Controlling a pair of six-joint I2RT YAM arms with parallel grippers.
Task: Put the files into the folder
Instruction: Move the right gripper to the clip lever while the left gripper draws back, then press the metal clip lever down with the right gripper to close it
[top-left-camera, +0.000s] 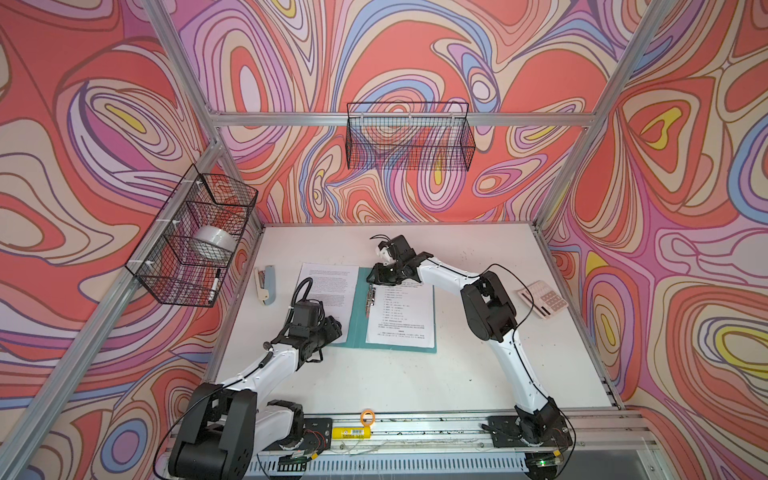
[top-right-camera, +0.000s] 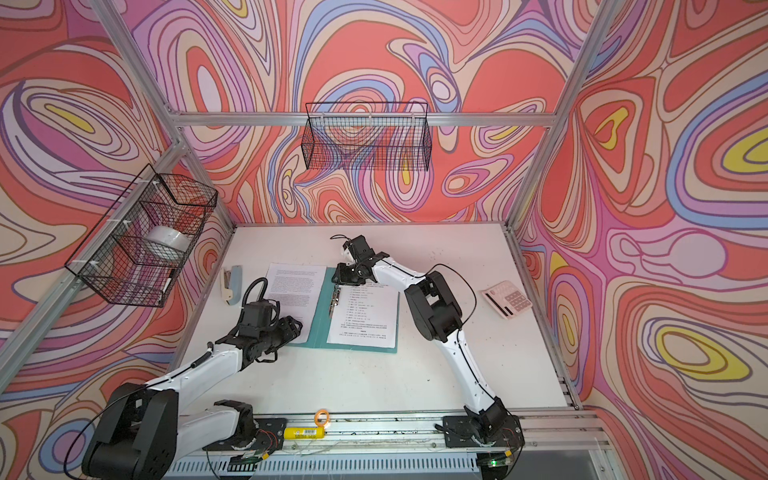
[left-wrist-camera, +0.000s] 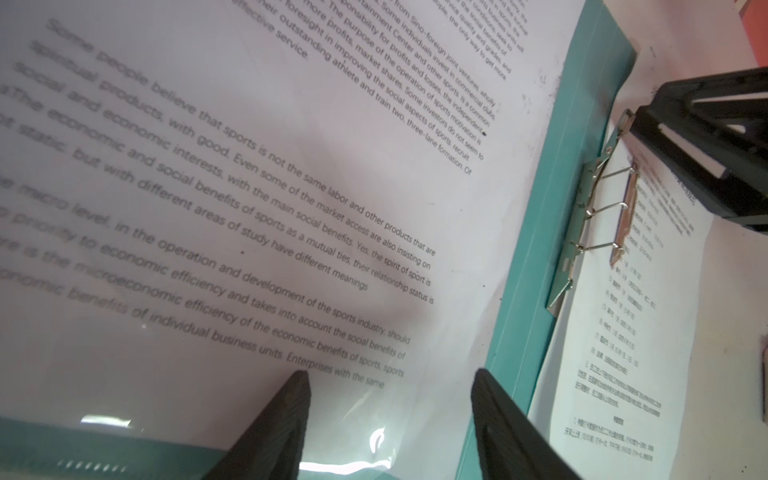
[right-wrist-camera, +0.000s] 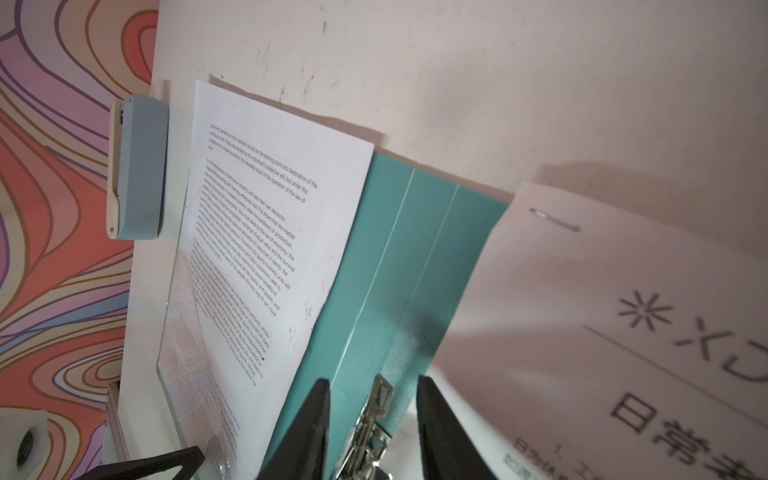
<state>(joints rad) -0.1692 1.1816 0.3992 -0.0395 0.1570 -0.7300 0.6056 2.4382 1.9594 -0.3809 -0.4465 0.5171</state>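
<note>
The teal folder (top-left-camera: 357, 320) (top-right-camera: 321, 320) lies open on the table in both top views. A densely printed sheet (top-left-camera: 328, 286) (left-wrist-camera: 249, 166) (right-wrist-camera: 270, 228) of the files rests on its left half, under a glossy clear film. Another sheet (top-left-camera: 401, 316) (right-wrist-camera: 623, 311), stapled at one corner, lies on the right half. A metal clip (top-left-camera: 370, 299) (left-wrist-camera: 598, 208) (right-wrist-camera: 380, 399) runs along the spine. My left gripper (top-left-camera: 334, 328) (left-wrist-camera: 390, 374) is open over the left sheet's near corner, holding nothing. My right gripper (top-left-camera: 376, 277) (right-wrist-camera: 373, 380) is open, its jaws straddling the clip's far end with gaps on both sides.
A grey-blue stapler (top-left-camera: 266, 284) (right-wrist-camera: 139, 166) lies left of the folder. A calculator (top-left-camera: 542, 299) sits at the table's right edge. Wire baskets hang on the left wall (top-left-camera: 191, 237) and back wall (top-left-camera: 409, 137). An orange ring (top-left-camera: 367, 417) and a yellow cylinder (top-left-camera: 351, 433) rest on the front rail.
</note>
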